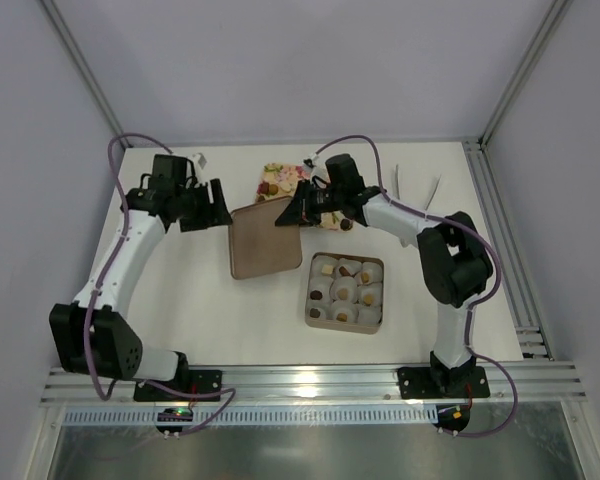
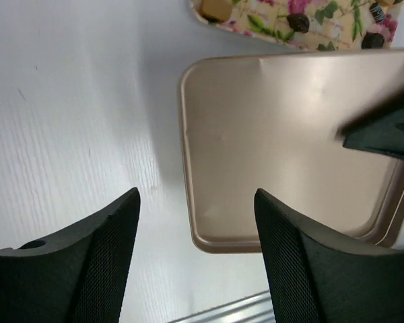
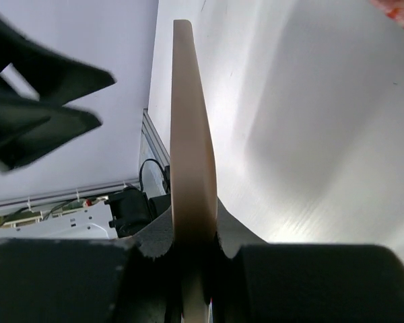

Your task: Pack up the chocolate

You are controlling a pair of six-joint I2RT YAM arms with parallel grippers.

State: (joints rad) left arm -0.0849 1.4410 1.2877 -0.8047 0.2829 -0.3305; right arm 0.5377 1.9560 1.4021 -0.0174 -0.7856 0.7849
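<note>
Across the whole frame, white table (image 1: 180,300). Dead centre, tan lid (image 1: 263,240). Lower right of it, box (image 1: 309,300) lined with paper cups (image 1: 368,293). Top centre, floral tray (image 1: 292,172). Now the right gripper (image 1: 298,215), clamped tight on the lid's right edge. Left gripper (image 1: 218,205) just left of the lid, fingers spread, gripping nothing. Chocolate (image 1: 327,268) in the cups, more on the tray.

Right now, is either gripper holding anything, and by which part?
The right gripper holds the tan box lid, pinching its rim near the far right corner. The left gripper is open beside the lid, holding nothing.
</note>
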